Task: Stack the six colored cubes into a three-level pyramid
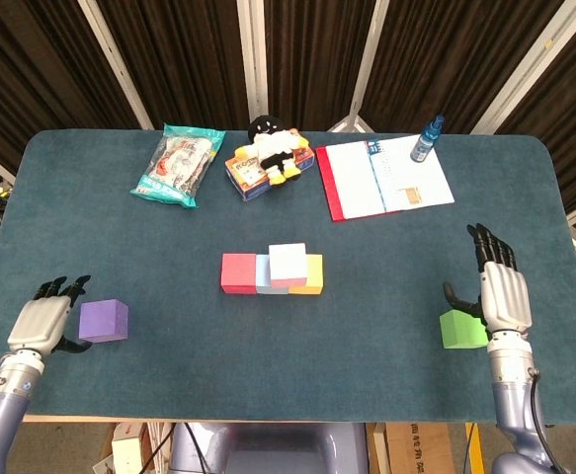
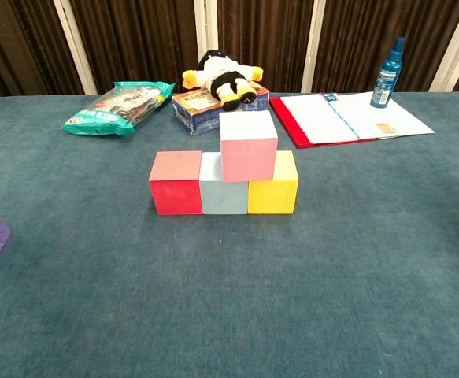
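The worktop spreads before me under teal cloth. At its far edge, toward 1 o'clock, lies an open binder with a spray bottle standing at its far right corner. Toward 11 o'clock lies a snack bag, and at 12 o'clock a plush toy sprawls on a small box.

In the middle is my row of cubes, touching side by side: red cube, grey cube and yellow cube. The pink cube sits on top, bridging the grey and the yellow.

My right hand rests at 3 o'clock near the worktop's right edge, empty, fingers stretched away from me. The green cube lies just beside it, at its inner side; I cannot tell whether they touch.

My left hand lies at 9 o'clock near the front left corner, empty, fingers loosely apart. The purple cube sits just beside it, on the side toward the row, well apart from the other cubes.
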You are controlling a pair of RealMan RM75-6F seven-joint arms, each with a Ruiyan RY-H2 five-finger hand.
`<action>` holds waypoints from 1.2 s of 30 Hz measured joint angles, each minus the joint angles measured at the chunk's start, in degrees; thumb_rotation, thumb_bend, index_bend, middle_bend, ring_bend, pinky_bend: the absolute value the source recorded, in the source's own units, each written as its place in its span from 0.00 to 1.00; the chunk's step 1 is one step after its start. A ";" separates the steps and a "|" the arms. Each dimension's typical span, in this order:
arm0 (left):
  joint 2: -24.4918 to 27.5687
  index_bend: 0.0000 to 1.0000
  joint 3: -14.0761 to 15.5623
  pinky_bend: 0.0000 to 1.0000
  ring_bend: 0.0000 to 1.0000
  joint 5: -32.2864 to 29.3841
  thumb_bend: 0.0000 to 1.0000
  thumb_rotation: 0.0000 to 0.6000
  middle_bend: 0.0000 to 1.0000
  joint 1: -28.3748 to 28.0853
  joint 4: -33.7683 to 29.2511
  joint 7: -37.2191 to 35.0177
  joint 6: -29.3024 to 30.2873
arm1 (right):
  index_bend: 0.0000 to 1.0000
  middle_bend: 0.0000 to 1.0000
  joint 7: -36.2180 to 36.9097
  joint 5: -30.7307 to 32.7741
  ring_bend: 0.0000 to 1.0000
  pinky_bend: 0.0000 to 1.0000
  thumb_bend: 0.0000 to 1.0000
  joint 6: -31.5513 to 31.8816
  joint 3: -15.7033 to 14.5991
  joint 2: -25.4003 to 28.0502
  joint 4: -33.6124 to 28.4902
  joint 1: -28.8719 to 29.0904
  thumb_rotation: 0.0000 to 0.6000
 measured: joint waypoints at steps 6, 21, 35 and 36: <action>-0.77 0.00 -0.11 0.00 0.00 -0.84 0.21 1.00 0.26 -1.16 1.02 0.18 -1.88 | 0.00 0.00 0.39 -0.02 0.00 0.00 0.36 -0.16 0.20 -0.04 0.14 -0.02 1.00; -1.35 0.02 0.61 0.00 0.02 -2.06 0.26 1.00 0.38 -2.18 1.49 1.97 -1.51 | 0.00 0.00 0.99 -0.29 0.00 0.00 0.36 -0.27 0.36 -0.02 -0.26 -0.21 1.00; -0.46 0.03 -0.64 0.00 0.02 0.53 0.27 1.00 0.38 -3.71 -1.78 2.60 -0.25 | 0.00 0.00 1.81 -0.34 0.00 0.00 0.36 -0.14 0.89 0.12 -0.54 -0.38 1.00; -0.13 0.03 -1.08 0.00 0.02 0.82 0.27 1.00 0.38 -4.02 -2.62 2.72 -0.05 | 0.00 0.00 1.94 -0.33 0.00 0.00 0.36 -0.16 0.93 0.16 -0.62 -0.40 1.00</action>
